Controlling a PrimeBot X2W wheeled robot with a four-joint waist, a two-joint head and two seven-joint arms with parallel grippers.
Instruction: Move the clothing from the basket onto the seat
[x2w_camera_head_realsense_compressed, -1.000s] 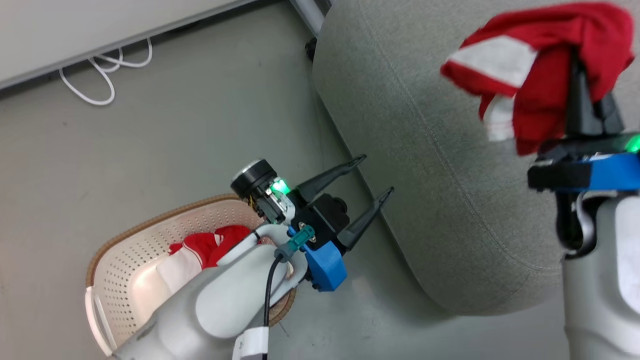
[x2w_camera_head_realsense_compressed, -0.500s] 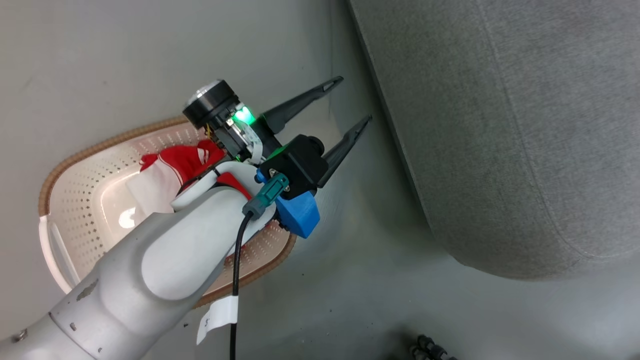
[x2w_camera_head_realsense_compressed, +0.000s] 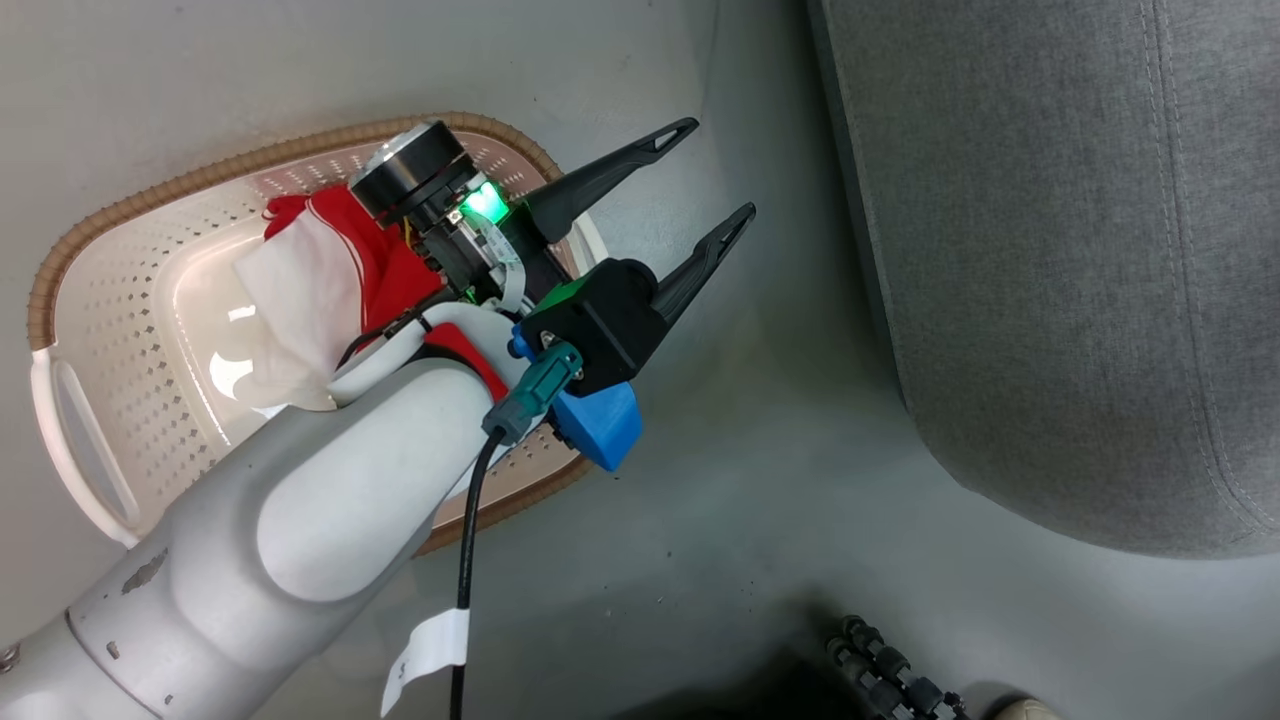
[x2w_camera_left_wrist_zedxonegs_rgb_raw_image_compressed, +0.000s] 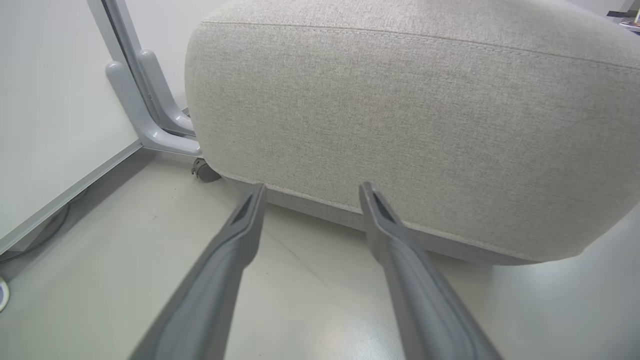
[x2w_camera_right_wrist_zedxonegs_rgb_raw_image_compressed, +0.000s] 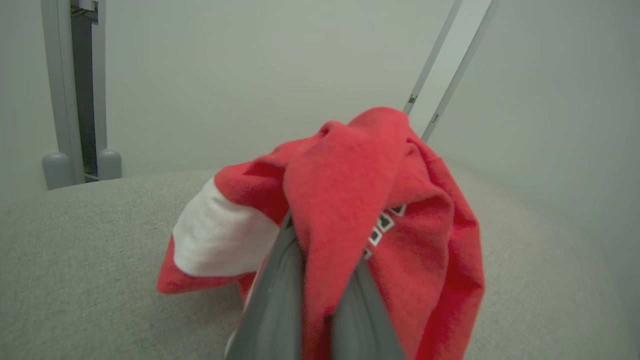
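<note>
In the head view the cream basket (x2w_camera_head_realsense_compressed: 95, 330) with its brown rim stands on the floor at the left. One red and white piece of clothing (x2w_camera_head_realsense_compressed: 300, 280) lies in it, partly behind my left arm. My left gripper (x2w_camera_head_realsense_compressed: 718, 170) is open and empty, reaching past the basket's right rim toward the grey seat (x2w_camera_head_realsense_compressed: 1050, 250). The left wrist view has the open left gripper (x2w_camera_left_wrist_zedxonegs_rgb_raw_image_compressed: 312, 187) low over the floor, facing the seat's side (x2w_camera_left_wrist_zedxonegs_rgb_raw_image_compressed: 400, 100). In the right wrist view my right gripper (x2w_camera_right_wrist_zedxonegs_rgb_raw_image_compressed: 320, 310) is shut on a second red garment (x2w_camera_right_wrist_zedxonegs_rgb_raw_image_compressed: 350, 200), held above the seat (x2w_camera_right_wrist_zedxonegs_rgb_raw_image_compressed: 75, 250).
A strip of grey floor (x2w_camera_head_realsense_compressed: 780, 420) separates basket and seat. A black ribbed cable (x2w_camera_head_realsense_compressed: 890, 665) lies at the bottom edge. By the seat's far corner stand a grey metal leg (x2w_camera_left_wrist_zedxonegs_rgb_raw_image_compressed: 145, 115), a white panel (x2w_camera_left_wrist_zedxonegs_rgb_raw_image_compressed: 50, 100) and a small caster (x2w_camera_left_wrist_zedxonegs_rgb_raw_image_compressed: 202, 170).
The head camera has swung down and left, so the basket shows more fully and the right gripper with its garment has left that view. The left gripper has stayed open.
</note>
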